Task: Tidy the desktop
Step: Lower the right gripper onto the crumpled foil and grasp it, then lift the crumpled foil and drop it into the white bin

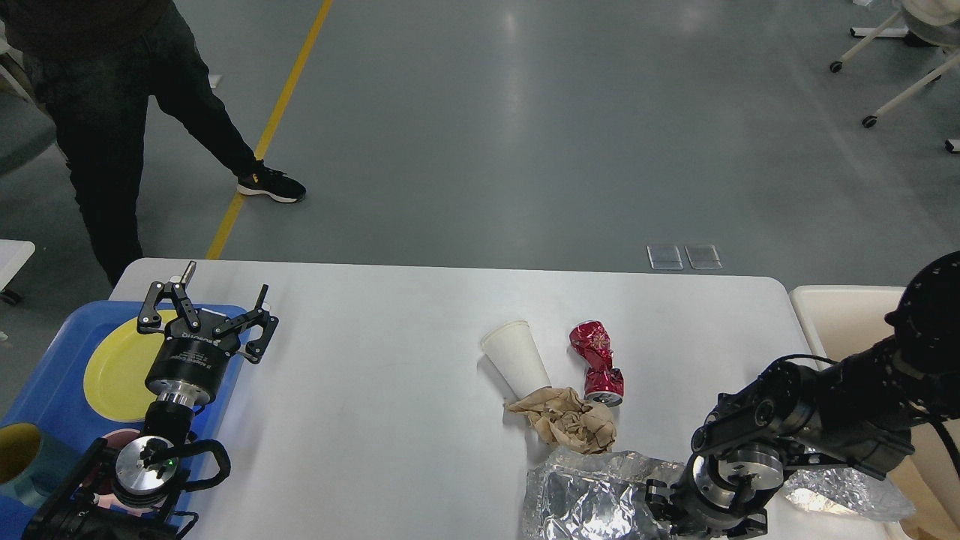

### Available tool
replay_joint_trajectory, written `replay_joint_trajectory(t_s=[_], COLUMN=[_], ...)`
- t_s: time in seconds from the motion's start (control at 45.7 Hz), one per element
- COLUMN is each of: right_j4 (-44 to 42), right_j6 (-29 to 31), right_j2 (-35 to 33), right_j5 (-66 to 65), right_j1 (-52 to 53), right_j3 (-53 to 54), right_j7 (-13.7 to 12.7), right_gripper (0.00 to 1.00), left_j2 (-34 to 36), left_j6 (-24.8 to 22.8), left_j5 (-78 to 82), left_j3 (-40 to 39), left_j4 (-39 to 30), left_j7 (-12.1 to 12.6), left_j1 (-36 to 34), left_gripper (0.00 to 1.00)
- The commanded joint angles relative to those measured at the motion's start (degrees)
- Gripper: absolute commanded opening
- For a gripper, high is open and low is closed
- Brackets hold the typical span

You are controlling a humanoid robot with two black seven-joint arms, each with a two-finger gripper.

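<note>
On the white desktop, a white paper cup lies on its side next to a crushed red can, with crumpled brown paper just in front of them. A crinkled foil sheet lies at the near edge. My right gripper presses into the foil's right side; its dark fingers cannot be told apart. My left gripper hovers open and empty over the right edge of the blue tray.
The tray holds a yellow plate and a yellow-and-teal cup. A beige bin stands off the table's right end, with a second foil piece beside it. A person in black stands beyond the far left corner.
</note>
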Motion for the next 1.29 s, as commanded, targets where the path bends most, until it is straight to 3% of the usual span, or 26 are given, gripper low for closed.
replay_joint_trajectory(t_s=[0.0, 0.109, 0.284, 0.766, 1.006, 1.094, 1.269], right_j4=[-0.1, -0.1, -0.1, 1.3, 14.0, 15.2, 15.3], right_j6=[-1.0, -1.3, -1.6, -1.0, 12.6, 21.7, 30.6], right_j2=[0.1, 0.5, 0.5, -0.5, -12.1, -12.6, -12.9], right_j5=[-0.1, 0.0, 0.1, 1.5, 4.2, 7.5, 13.7], right_j1=[0.0, -0.2, -0.2, 0.8, 17.9, 28.9, 44.0], right_j3=[0.0, 0.0, 0.0, 0.0, -2.7, -8.3, -15.5], right_j7=[-0.8, -1.2, -4.4, -4.1, -4.0, -4.0, -4.0], right_gripper=[0.0, 0.0, 0.0, 0.0, 0.0, 0.0, 0.0], left_j2=[0.0, 0.0, 0.0, 0.0, 0.0, 0.0, 0.0], left_j6=[0.0, 0.1, 0.0, 0.0, 0.0, 0.0, 0.1], left_j5=[0.0, 0.0, 0.0, 0.0, 0.0, 0.0, 0.0], left_j3=[0.0, 0.0, 0.0, 0.0, 0.0, 0.0, 0.0], left_j4=[0.0, 0.0, 0.0, 0.0, 0.0, 0.0, 0.0], left_j7=[0.0, 0.0, 0.0, 0.0, 0.0, 0.0, 0.0], left_j1=[0.0, 0.0, 0.0, 0.0, -0.1, 0.0, -0.1], left_gripper=[0.97, 0.97, 0.97, 0.97, 0.97, 0.97, 0.97])
